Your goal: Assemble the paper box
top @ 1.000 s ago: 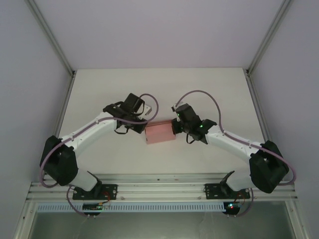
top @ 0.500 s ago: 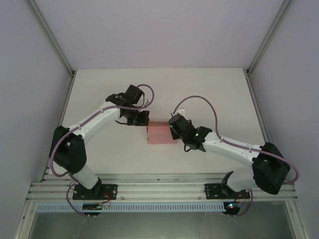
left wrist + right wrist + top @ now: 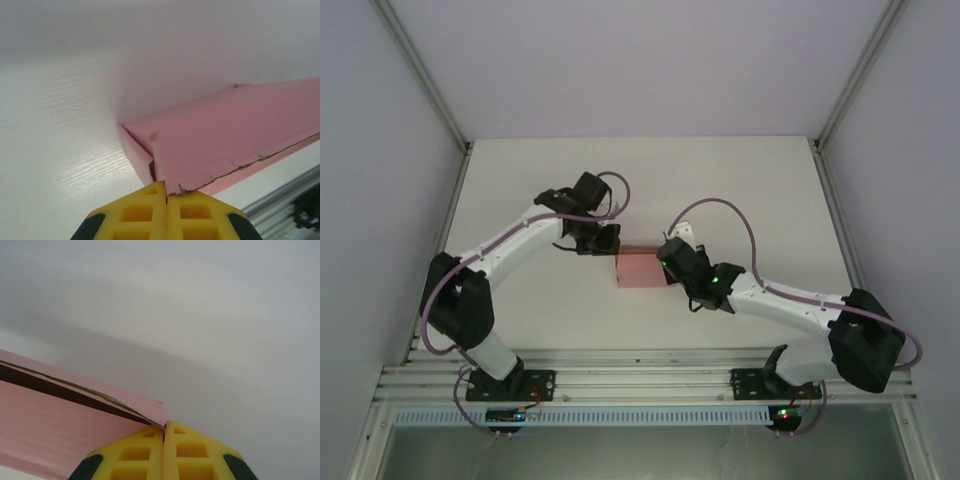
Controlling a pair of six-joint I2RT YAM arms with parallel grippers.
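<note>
The pink paper box (image 3: 640, 268) lies mid-frame in the top view, long axis left-right. The left gripper (image 3: 607, 240) meets its upper-left corner, the right gripper (image 3: 668, 262) its right end. Both finger pairs are pressed together; any pinch is unclear.

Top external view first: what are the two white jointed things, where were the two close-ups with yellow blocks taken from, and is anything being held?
The white jointed things are two robot arms bolted at the near edge of a white table. The top view looks down from above and behind them. Each close-up comes from a camera on one wrist, so the yellow blocks are that arm's own yellow fingers. On the table lies a pink paper-card box. The left gripper and the right gripper are both closed, and each seems to pinch a thin edge of the box at opposite ends.
</note>
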